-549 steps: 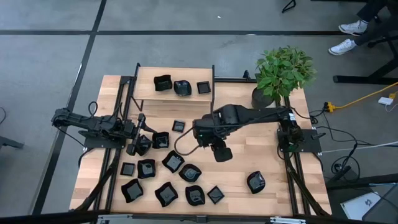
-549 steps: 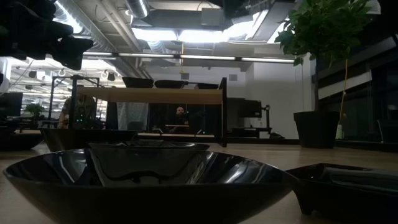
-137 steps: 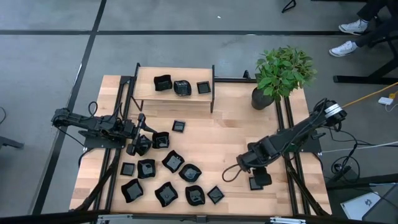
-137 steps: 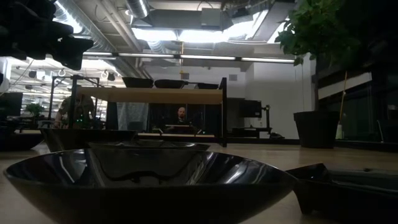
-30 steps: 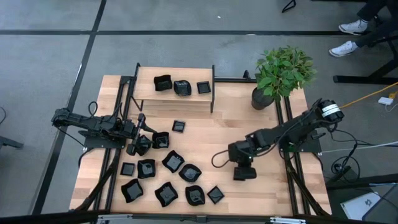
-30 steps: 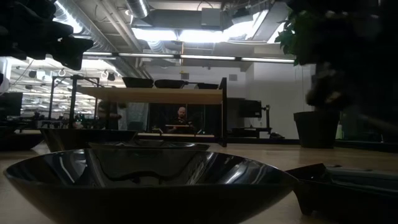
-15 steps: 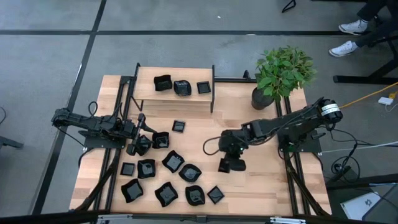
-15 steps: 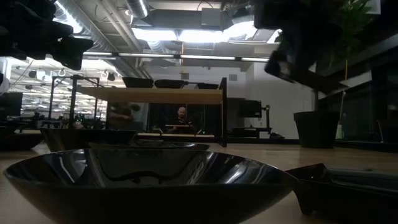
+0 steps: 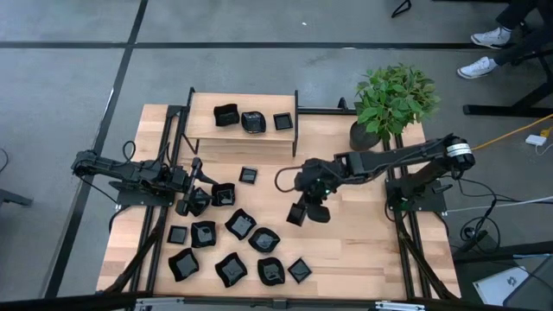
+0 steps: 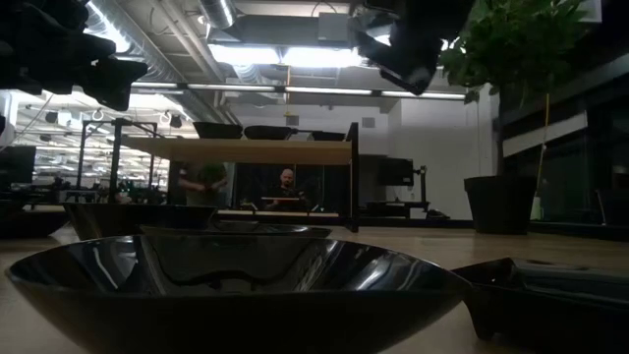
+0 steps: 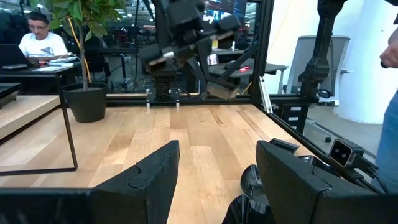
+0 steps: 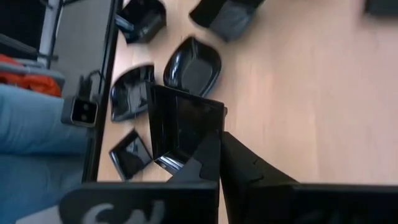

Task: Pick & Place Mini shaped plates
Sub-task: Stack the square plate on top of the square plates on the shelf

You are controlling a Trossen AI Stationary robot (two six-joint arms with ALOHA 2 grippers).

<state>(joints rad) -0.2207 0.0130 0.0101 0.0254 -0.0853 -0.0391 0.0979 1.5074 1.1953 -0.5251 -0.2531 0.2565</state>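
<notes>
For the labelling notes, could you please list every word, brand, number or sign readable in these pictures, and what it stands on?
None can be read.
Pale raised characters on the right end effector, seen in the right wrist view, are cut off and cannot be read.
The square plate it grips carries no marking.

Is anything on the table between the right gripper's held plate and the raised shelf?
High view: a small square black plate lies between the square plate in the right gripper and the shelf.
</notes>
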